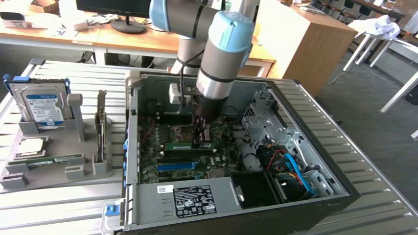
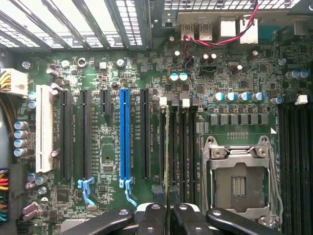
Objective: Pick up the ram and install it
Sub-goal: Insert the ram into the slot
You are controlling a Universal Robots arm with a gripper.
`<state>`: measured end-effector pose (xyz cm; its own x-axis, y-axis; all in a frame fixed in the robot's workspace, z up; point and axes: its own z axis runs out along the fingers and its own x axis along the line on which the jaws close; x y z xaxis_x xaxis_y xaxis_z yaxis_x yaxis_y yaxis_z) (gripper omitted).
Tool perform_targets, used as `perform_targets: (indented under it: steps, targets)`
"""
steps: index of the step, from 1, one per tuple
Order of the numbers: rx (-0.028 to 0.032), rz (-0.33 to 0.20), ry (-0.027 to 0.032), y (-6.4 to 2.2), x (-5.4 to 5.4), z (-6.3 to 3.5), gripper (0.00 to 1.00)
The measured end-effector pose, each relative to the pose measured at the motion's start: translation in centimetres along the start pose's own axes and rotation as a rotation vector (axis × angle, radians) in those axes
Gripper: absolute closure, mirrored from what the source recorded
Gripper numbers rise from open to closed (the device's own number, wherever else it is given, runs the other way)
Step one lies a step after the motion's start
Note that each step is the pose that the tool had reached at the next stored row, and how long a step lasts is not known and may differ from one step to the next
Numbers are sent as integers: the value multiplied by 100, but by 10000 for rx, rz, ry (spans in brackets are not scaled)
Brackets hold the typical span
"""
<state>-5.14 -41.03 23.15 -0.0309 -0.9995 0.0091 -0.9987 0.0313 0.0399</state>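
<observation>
Pickup done: hand (image 2: 168,211) is closed on the ram (image 2: 168,147), holding it edge-on over a memory slot inside the open computer case (image 1: 307,127), but I'd say not yet seated.

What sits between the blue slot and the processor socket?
In the wrist view: one black slot, then memory slots, the ram edge-on among them.
</observation>
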Motion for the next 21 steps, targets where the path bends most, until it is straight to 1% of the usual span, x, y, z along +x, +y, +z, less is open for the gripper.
perform_targets:
  steps: [21]
  targets:
    - [0, 0, -1, -1, -6, 54, 87]
